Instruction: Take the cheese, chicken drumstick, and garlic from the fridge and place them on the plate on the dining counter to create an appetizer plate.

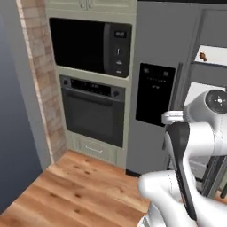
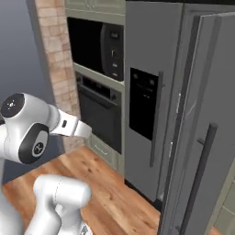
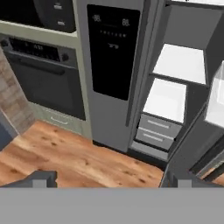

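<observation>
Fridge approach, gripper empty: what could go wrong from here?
The fridge right door stands only partly open, so the arm may clip its edge reaching the shelves. The small orange-brown item, possibly the chicken drumstick, sits high, a long reach for the open gripper.

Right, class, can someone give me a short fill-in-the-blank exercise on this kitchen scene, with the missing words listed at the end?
1. The right-hand door of the fridge stands ____.
2. The inner shelves of the fridge are ____ in colour.
3. The floor in front of the ovens is made of ____.
4. The fingers of the gripper stand wide ____, holding nothing.

Missing words: open; white; wood; apart
</observation>
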### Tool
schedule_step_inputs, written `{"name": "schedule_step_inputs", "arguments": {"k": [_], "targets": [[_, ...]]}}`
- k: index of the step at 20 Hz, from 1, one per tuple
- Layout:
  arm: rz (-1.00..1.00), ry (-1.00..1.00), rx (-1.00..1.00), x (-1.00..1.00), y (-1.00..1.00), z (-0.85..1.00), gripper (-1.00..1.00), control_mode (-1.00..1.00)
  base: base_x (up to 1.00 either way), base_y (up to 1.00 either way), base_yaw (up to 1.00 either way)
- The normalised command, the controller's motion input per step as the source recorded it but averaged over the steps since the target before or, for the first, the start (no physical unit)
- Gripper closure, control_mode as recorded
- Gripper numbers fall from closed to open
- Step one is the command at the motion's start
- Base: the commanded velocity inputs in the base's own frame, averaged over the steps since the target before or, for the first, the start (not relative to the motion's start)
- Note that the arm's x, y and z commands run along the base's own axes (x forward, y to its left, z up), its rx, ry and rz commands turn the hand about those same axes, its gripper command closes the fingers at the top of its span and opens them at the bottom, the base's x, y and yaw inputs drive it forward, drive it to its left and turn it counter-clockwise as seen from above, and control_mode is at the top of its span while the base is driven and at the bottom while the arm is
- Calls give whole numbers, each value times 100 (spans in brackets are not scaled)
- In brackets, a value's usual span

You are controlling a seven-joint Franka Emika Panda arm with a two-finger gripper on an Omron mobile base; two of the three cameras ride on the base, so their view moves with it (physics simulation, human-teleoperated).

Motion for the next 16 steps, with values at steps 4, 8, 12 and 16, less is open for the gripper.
{"name": "schedule_step_inputs", "arguments": {"k": [4, 8, 12, 16], "targets": [[0, 0, 0, 0, 0, 0, -100, 100, 83, 23, -59], [0, 0, 0, 0, 0, 0, -100, 100, 62, 3, -52], [0, 0, 0, 0, 0, 0, -100, 100, 30, -3, -30], [0, 0, 0, 0, 0, 0, -100, 100, 36, -4, -9]]}}
